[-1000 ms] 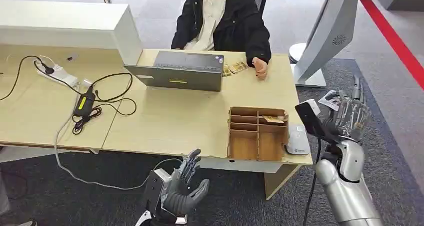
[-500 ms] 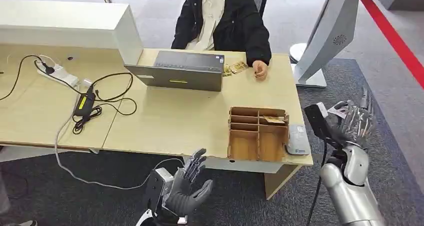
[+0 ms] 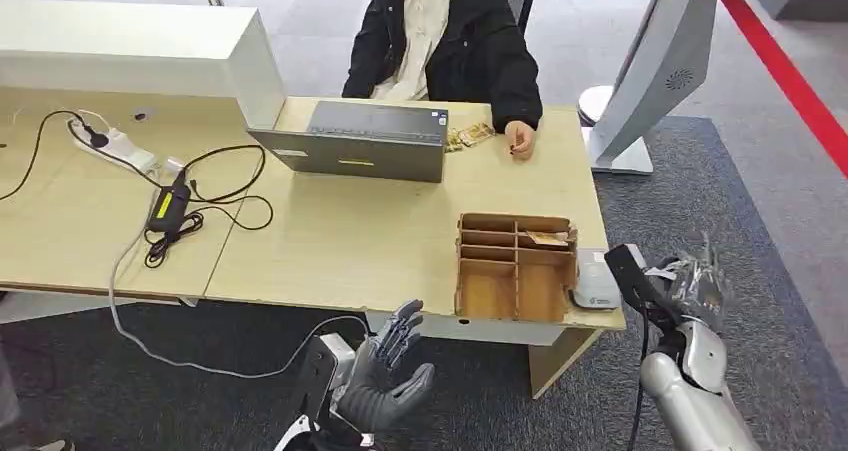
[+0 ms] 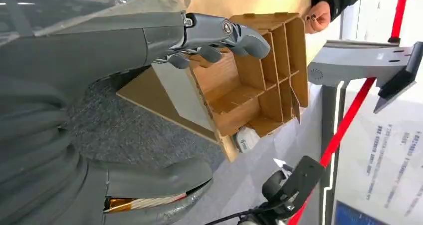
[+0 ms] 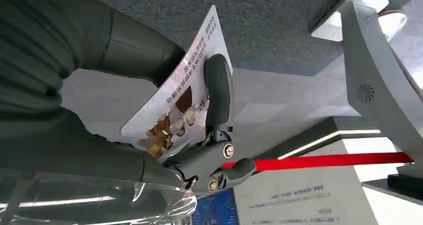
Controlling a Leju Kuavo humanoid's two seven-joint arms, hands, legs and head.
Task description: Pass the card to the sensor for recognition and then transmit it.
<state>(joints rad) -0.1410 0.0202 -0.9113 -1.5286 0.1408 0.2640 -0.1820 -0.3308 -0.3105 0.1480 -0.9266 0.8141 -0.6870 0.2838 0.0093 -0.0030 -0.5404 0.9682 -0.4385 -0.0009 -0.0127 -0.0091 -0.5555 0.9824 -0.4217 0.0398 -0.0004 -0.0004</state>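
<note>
I am holding the card (image 5: 175,103) in my right hand (image 3: 697,287): in the right wrist view my thumb is lying behind it and a dark finger (image 5: 218,91) is pressing across its printed face, so the card is pinched flat between them. The face is showing printed text and small brownish pictures. In the head view that hand is hanging off the right end of the wooden desk (image 3: 330,239), beyond its edge and over the grey carpet (image 3: 760,261), near the white card reader (image 3: 595,280).

The reader is lying on the desk at its right front corner, just beside the right wall of the wooden divided organizer (image 3: 515,265). One card (image 3: 546,238) is sitting in an upper right compartment of the organizer. The card in my hand is apart from the reader, to its right.

My left hand (image 3: 388,371) is hovering in front of the desk's front edge, left of the organizer, with its fingers spread and nothing in it. In the left wrist view its fingers (image 4: 234,35) are showing ahead of the organizer, not touching it.

A grey laptop (image 3: 355,143) is standing on the far side of the desk. Behind it a person in a black jacket (image 3: 445,41) is sitting, resting a hand (image 3: 519,137) on the desk. A power strip (image 3: 115,149) and black cables (image 3: 200,206) are lying on the desk left of the laptop. A grey kiosk stand (image 3: 660,71) is standing on the floor beyond the desk's right end.
</note>
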